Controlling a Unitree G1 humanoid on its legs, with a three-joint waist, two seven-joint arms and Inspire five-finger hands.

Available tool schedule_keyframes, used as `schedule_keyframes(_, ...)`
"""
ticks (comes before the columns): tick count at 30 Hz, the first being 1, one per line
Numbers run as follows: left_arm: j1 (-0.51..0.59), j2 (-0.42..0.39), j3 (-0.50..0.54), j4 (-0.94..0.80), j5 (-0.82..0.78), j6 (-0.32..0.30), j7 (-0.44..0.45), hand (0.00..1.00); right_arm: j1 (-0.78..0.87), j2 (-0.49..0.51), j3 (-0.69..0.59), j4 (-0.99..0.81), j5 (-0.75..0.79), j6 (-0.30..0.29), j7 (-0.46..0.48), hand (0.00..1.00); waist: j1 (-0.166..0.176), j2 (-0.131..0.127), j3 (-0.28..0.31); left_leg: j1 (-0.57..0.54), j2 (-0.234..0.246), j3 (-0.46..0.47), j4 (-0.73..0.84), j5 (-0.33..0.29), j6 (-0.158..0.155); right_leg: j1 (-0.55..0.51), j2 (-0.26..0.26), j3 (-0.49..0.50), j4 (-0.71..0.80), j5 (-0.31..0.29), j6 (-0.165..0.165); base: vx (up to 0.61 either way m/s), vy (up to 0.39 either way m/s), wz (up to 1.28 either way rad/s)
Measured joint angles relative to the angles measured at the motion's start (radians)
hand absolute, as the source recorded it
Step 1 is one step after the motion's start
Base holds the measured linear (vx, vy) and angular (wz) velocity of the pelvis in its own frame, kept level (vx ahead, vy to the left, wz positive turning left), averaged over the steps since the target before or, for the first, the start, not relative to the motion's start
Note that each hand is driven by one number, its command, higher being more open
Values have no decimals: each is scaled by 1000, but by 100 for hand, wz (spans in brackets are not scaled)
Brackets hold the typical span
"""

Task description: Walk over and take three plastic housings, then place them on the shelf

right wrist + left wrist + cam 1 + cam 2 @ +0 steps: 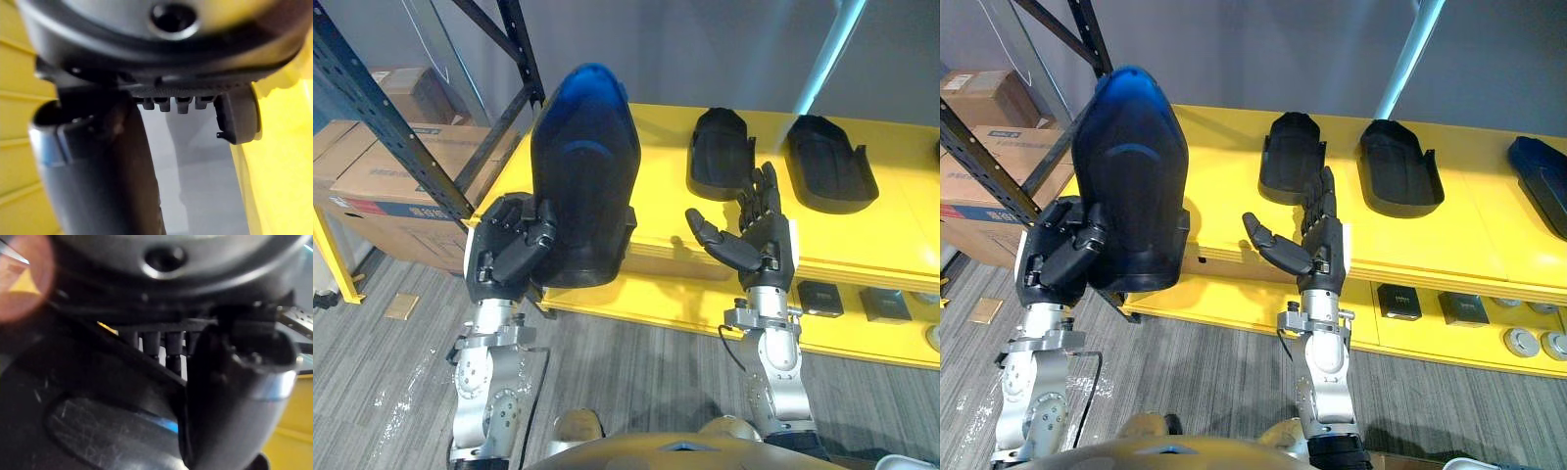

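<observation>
Furthest to the left, stacked cardboard boxes [382, 186] are seen on the floor behind a dark rack frame [406, 142] that slants across them. Next to these, the left hand [509, 250] is raised, with its fingers and thumb curled round the lower edge of the held housing [585, 176], a large black plastic shell with a blue sheen at its top. This shell is kept upright in front of the left end of the yellow shelf [661, 171], its rounded back turned to the camera. In the left wrist view the thumb [234, 396] is pressed against the shell's dark, scuffed surface. Further right, the right hand [766, 235] is held up over the shelf's front edge, palm turned towards the held shell, fingers straight and thumb spread wide, with nothing in it. Behind it, a second housing [722, 152] and a third housing [829, 162] are laid side by side on the shelf top, hollow sides up and apart from each other. At the far right, a fourth housing [1542, 181] is cut off by the edge. On the lower yellow ledge, small dark boxes [1398, 301] and round silver discs [1525, 343] are set.
</observation>
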Motion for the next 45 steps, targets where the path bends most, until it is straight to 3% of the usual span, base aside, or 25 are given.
schedule_keyframes(2, -11, -8, -10, -9, -3, 0, 0, 0, 6, 0, -21, -18, 0, -1, -1, 100, -2, 0, -1, -10, -13, -3, -10, 9, 3, 29, 74, 2, -74, -59, -3, 13, 73, 0)
schedule_keyframes(5, -7, -44, -58, -10, -4, 11, 0, 0, 28, -2, -45, -17, -2, -2, -13, 100, -7, 4, -2, -20, -15, -15, -9, 20, 6, 89, 131, 49, -227, -30, 11, -9, -9, 7)
schedule_keyframes(8, -4, -58, -118, -12, -3, 12, -6, 0, 30, -11, -52, -16, 0, -2, -19, 100, -6, 8, -5, -12, -9, -20, -36, 38, -3, 101, 147, 47, -257, -15, 20, -2, -43, 3)
schedule_keyframes(14, -3, -58, -127, -15, -38, 13, -28, 0, 33, -39, -52, -15, 7, -2, -13, 100, -3, 18, -11, 12, 4, 5, -78, 56, -15, 86, 162, 76, -254, -17, 17, -14, -21, -12)
schedule_keyframes(22, 14, -83, -93, -14, -83, 14, -7, 0, 36, -50, -43, 17, 8, -2, 49, 100, -2, 15, -10, -22, 42, -24, 75, 50, 2, 99, 157, 123, -251, -22, 8, -35, -1, -18)
schedule_keyframes(25, 13, -88, -105, -4, -65, 14, 16, 0, 36, -56, -52, 21, 9, -3, 53, 100, -20, -33, 1, -78, 15, -44, 174, 99, 29, 104, 90, 108, -229, -28, 0, -24, 25, 7)
schedule_keyframes(27, 11, -88, -124, 20, -60, 14, 24, 0, 36, -80, -65, 23, 24, -4, 40, 100, -32, -10, -13, -81, 70, -34, 179, 104, 33, 85, 60, 124, -188, -44, 13, -19, 95, -13)
schedule_keyframes(29, 12, -89, -131, 39, -46, 14, 29, 0, 36, -98, -64, 27, 26, -5, 35, 100, -31, 20, -29, -50, 82, -37, 130, 131, 24, 56, 36, 159, -144, -62, 42, -2, 224, -35)
schedule_keyframes(30, 11, -89, -131, 45, -29, 14, 31, 0, 37, -98, -63, 30, 26, -5, 32, 100, -31, 25, -33, -31, 71, -38, 111, 106, 3, 49, 24, 169, -131, -64, 55, 7, 336, -25)
schedule_keyframes(32, 7, -85, -129, 42, -17, 19, 23, 0, 36, -87, -61, 33, 22, -6, 11, 100, -45, 35, -47, 5, 40, -16, 49, -10, -67, 39, -4, 172, -132, -44, 93, 18, 362, 5)
schedule_keyframes(33, 5, -77, -124, 41, -16, 20, 22, 0, 35, -70, -57, 39, 21, -6, 6, 100, -43, 19, -45, 6, 18, -5, 49, -10, -58, 40, -26, 177, -134, -32, 98, 27, 322, 0)
schedule_keyframes(35, 17, -54, -76, 39, 16, 47, 32, 0, 35, -35, -11, 59, 14, -6, 1, 100, -15, -20, -47, 9, -3, 36, 49, -19, -36, 40, -41, 144, -186, 60, 82, 4, 274, -38)
schedule_keyframes(37, 18, -34, -41, 39, 19, 67, 39, 0, 29, -28, 21, 59, -1, -6, 3, 100, -1, -29, -46, 20, -3, 62, 42, -24, -29, 37, -39, 99, -206, 106, 76, -25, 141, -47)
schedule_keyframes(38, 20, -15, -10, 38, 33, 68, 47, 0, 21, -27, 40, 59, -3, -6, 9, 100, 1, -31, -47, 31, -3, 91, 22, -26, -25, 35, -38, 43, -215, 127, 54, -43, 93, -42)
schedule_keyframes(42, 18, -11, 19, 12, 57, 67, 74, 0, -2, -35, 36, 59, -4, -6, 16, 100, -9, -25, -46, 30, 7, 109, -5, -33, -36, 32, -20, -6, -240, 127, 39, -21, 9, -16)
schedule_keyframes(45, 17, -27, -2, -14, 57, 67, 136, 0, -4, -47, 31, 59, 4, -2, 4, 100, -23, 2, -49, 17, 33, 111, -24, -5, -56, 12, 17, -19, -248, 126, 38, 40, -75, -2)
